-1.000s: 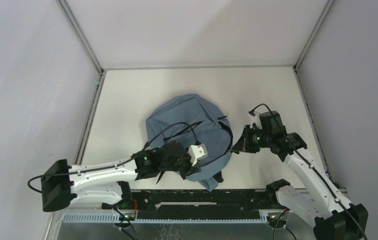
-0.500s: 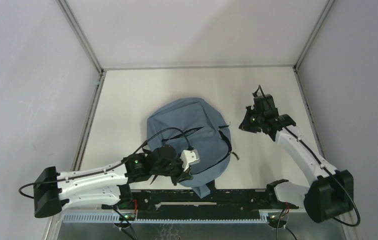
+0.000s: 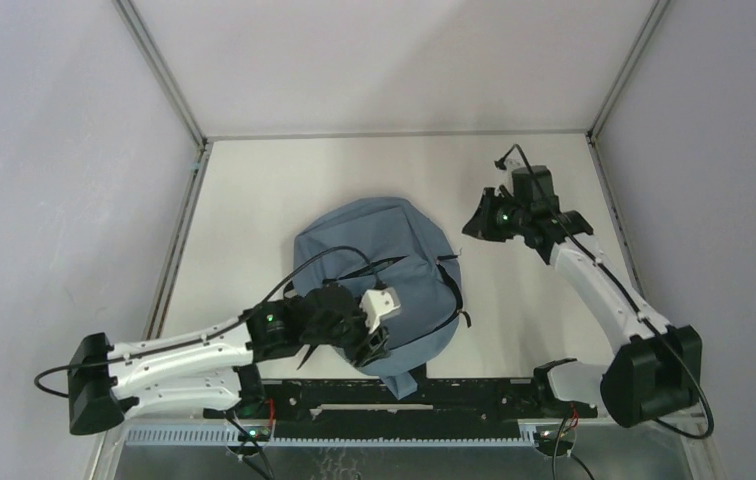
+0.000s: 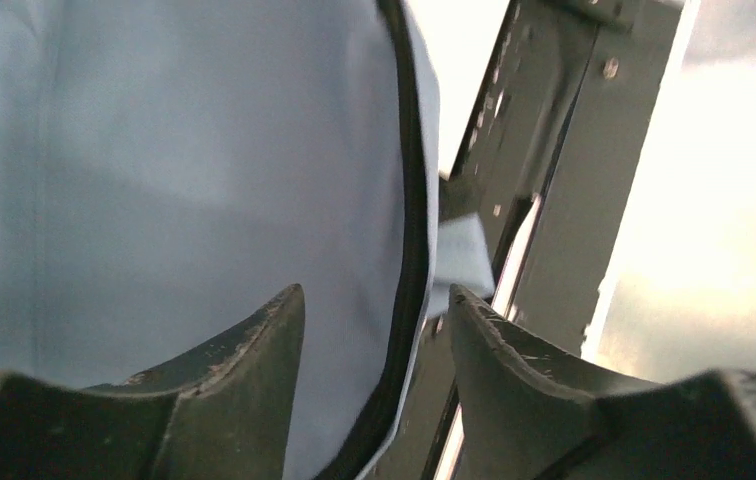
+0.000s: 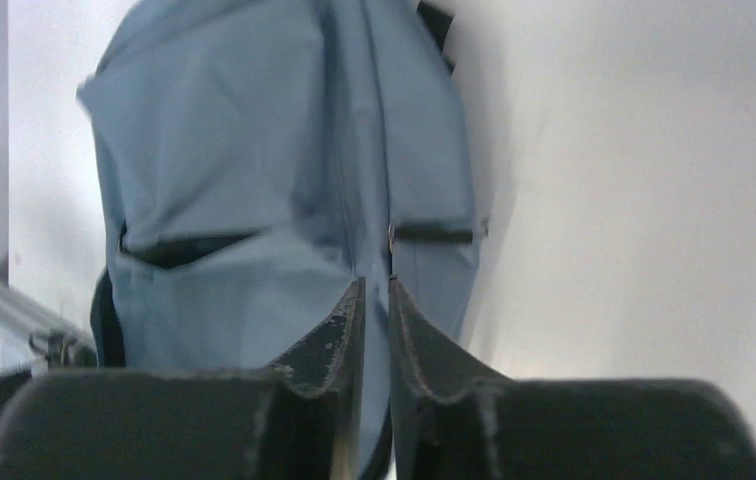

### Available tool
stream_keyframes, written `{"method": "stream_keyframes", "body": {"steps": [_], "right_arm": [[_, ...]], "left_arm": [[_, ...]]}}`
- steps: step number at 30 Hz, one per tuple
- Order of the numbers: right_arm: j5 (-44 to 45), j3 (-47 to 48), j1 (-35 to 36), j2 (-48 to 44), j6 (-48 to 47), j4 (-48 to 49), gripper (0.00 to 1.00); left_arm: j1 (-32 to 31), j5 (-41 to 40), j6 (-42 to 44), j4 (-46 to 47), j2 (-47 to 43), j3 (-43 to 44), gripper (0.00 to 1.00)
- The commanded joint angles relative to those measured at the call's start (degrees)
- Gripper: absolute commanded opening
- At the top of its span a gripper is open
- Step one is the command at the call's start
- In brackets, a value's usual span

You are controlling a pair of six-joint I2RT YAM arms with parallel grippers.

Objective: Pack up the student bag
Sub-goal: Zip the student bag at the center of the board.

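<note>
The student bag (image 3: 374,262), soft blue-grey fabric with black straps, lies flat at the middle of the table. My left gripper (image 3: 370,346) is over its near edge. In the left wrist view the jaws (image 4: 374,292) stand open, and the bag's black-trimmed edge (image 4: 409,270) runs between them unclamped. My right gripper (image 3: 476,222) hangs in the air to the right of the bag, apart from it. In the right wrist view its jaws (image 5: 376,284) are closed to a thin slit with nothing in them, and the bag (image 5: 254,170) lies beyond.
A black rail (image 3: 404,395) runs along the table's near edge, close under the bag's bottom; it shows as a metal bar in the left wrist view (image 4: 554,200). Grey walls and corner posts (image 3: 164,70) enclose the white table (image 3: 284,180).
My right gripper left the bag's right edge and moved up and toward the far side. My left gripper barely moved, and the bag slid slightly nearer.
</note>
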Motion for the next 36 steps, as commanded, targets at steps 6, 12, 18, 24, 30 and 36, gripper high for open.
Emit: {"method": "stream_keyframes", "body": {"steps": [6,12,18,24,30,36], "right_arm": [[-17.39,-16.85,-3.7,-19.48,0.5,-2.87,0.61],[-19.01,-27.08,-3.88,-28.07,6.45,0.13,0.65],[-15.86,-36.28,-3.84,-35.41,12.87,5.98,0.68],[-14.52,-41.45,-3.88,-43.17,12.77,8.18,0.71],[-21.08,-46.18,-3.83,-45.05,13.46,12.22,0.71],[-23.95,-48.43,-2.92,-44.31,14.69,16.54,0.73]], "left_arm": [[-0.75,0.44,-0.2,4.62,17.57,19.36,0.66],[-1.56,3.85,-3.38,3.57,23.87,23.14,0.68],[-3.51,6.85,-2.9,-0.42,26.92,22.53,0.68],[-3.45,3.18,1.1,-1.01,26.52,20.04,0.24],[-1.45,2.92,0.31,-0.22,24.35,16.18,0.0],[4.1,-0.22,0.05,-0.58,18.73,9.83,0.0]]}}
